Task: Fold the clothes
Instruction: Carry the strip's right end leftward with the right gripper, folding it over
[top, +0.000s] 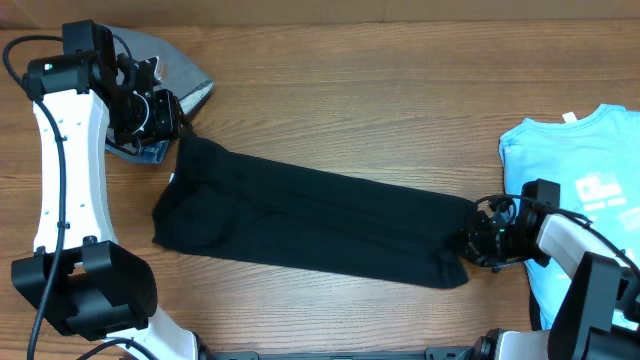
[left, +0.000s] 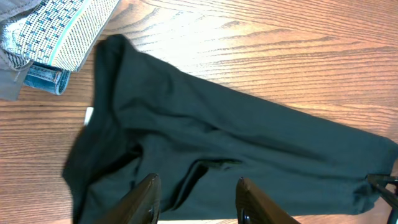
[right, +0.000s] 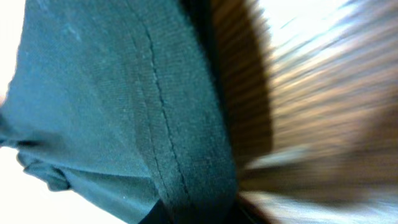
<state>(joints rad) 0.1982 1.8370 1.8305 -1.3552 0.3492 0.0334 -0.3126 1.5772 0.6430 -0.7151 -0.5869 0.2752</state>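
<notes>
**A thin hold at one end, nothing pinning the other**

The black T-shirt (top: 310, 220) lies as a long narrow band across the desk (top: 350, 90), running from ten o'clock down to four o'clock. The right claw (top: 468, 243) is at its four o'clock end, pressed against the stitched hem; it is nearly shut, closing on the cloth. The left claw (left: 198, 180) hangs released above the ten o'clock end, grasping nothing.

As I judge it, a pull from the right would drag the whole band rather than fold it, since nothing anchors the far end; a pinch on only one layer could let the band fall open. The light blue T-shirt (top: 590, 150) at three o'clock lies just beside the right arm and could get rucked; the heap of other clothes (top: 180, 70) at eleven o'clock could snag the left.

The desk is brown wood grain, smooth-looking, so cloth should slide; the room beyond it is out of sight.
</notes>
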